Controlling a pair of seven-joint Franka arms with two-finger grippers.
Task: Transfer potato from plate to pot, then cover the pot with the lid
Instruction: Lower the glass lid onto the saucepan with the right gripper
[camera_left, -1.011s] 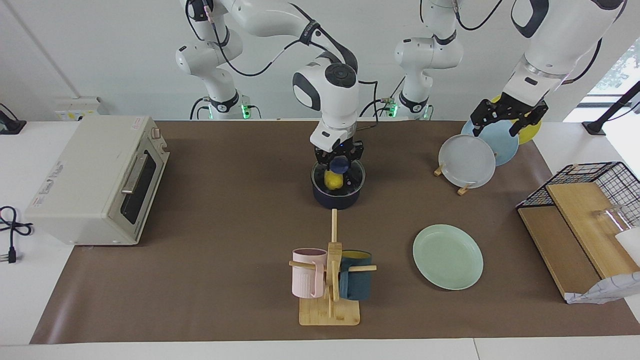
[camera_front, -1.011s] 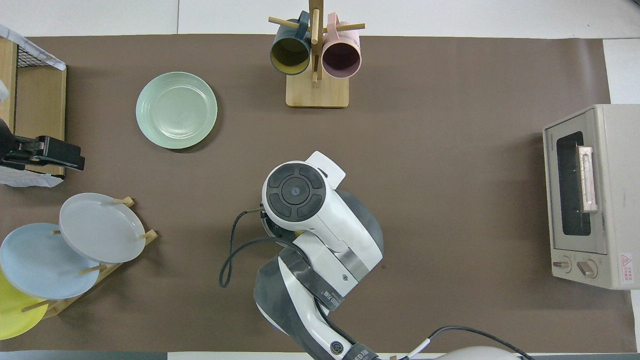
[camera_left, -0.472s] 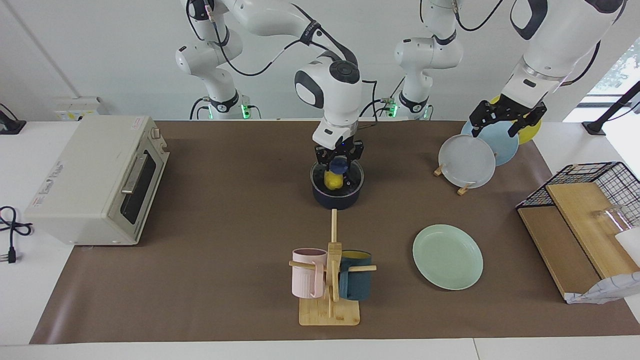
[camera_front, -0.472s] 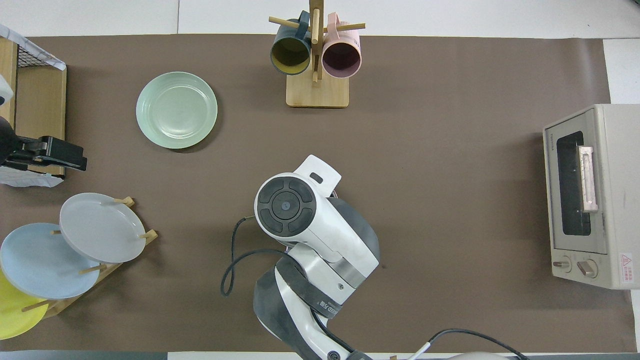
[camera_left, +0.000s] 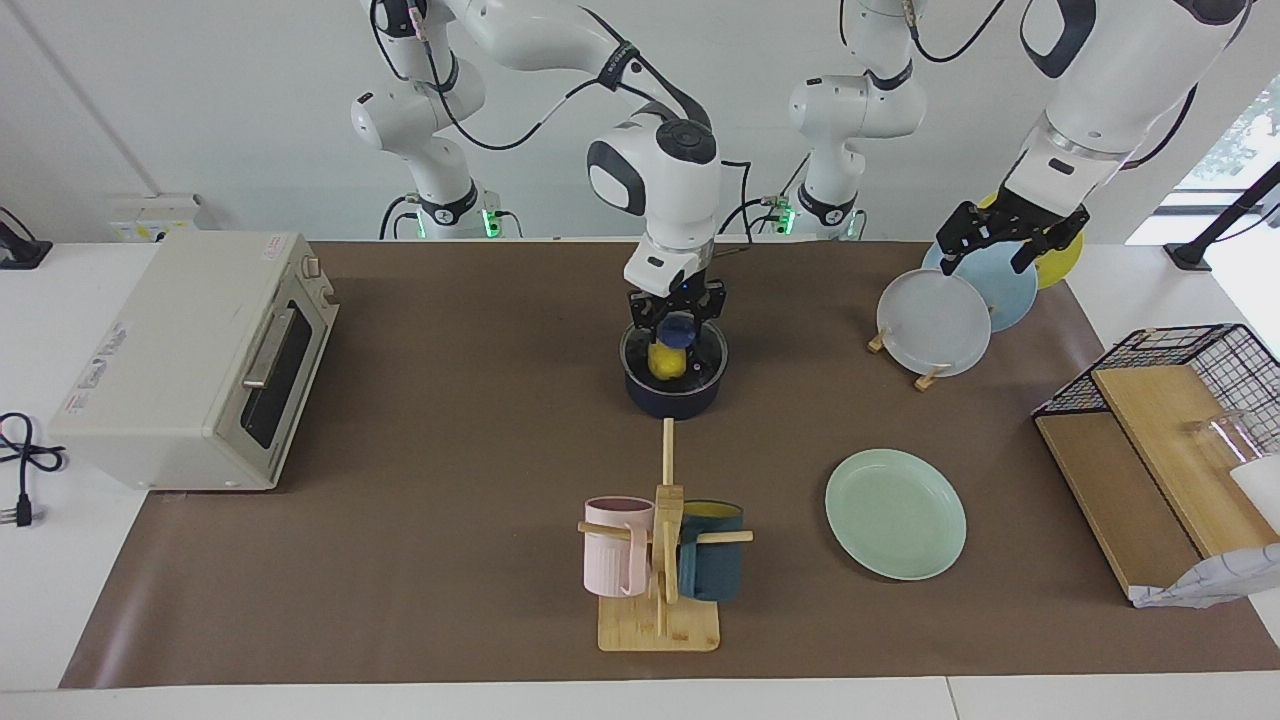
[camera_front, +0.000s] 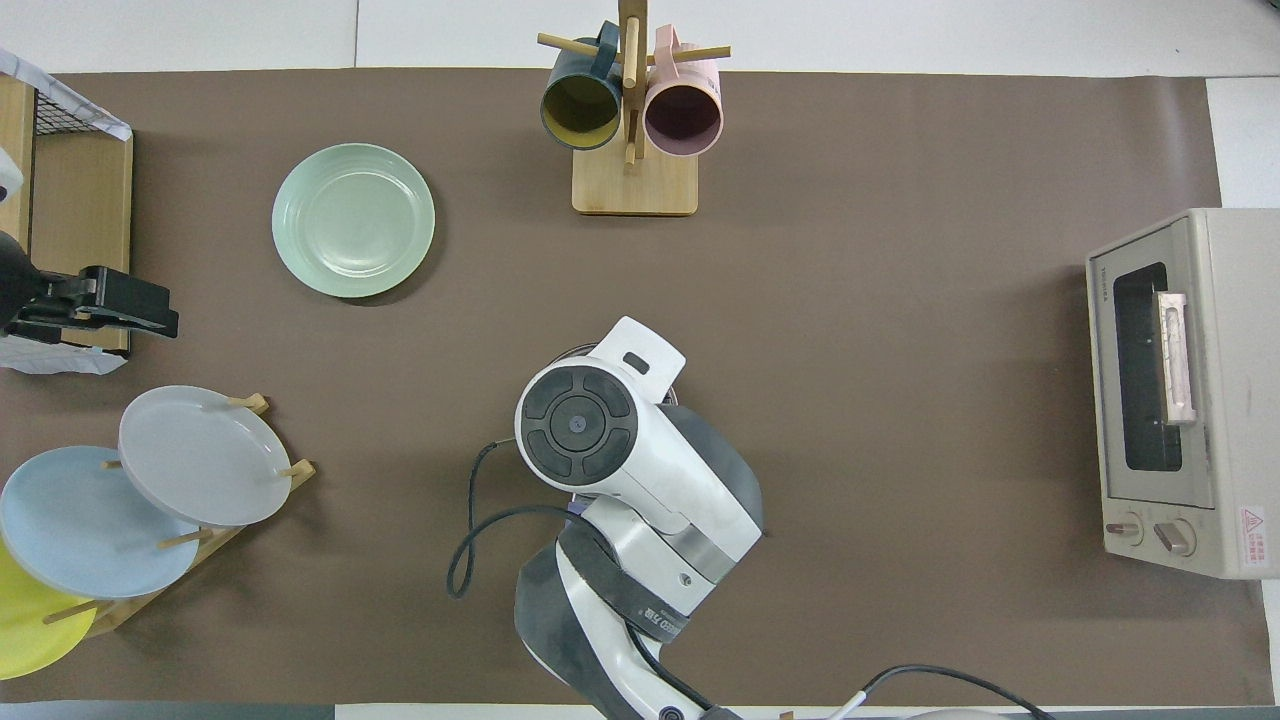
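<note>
The pot stands near the middle of the brown-covered surface, with the glass lid resting on its rim and the yellow potato visible inside through the glass. The right gripper hangs straight down over the lid's blue knob, its jaws set either side of the knob; whether they pinch it or stand just clear of it cannot be told. In the overhead view the right arm's wrist covers the pot almost entirely.

The mint-green plate lies bare on the surface at about 4 o'clock from the pot in the facing view, toward the left arm's end and farther from the robots. A wooden mug tree with a pink mug and a dark teal mug stands at 6 o'clock from the pot in that view.

The left gripper waits in the air over a rack of upright plates at 2 o'clock from the pot, jaws spread wide and holding nothing. A toaster oven sits at 9 o'clock, at the right arm's end, and a wire basket with wooden boards at 3 o'clock.
</note>
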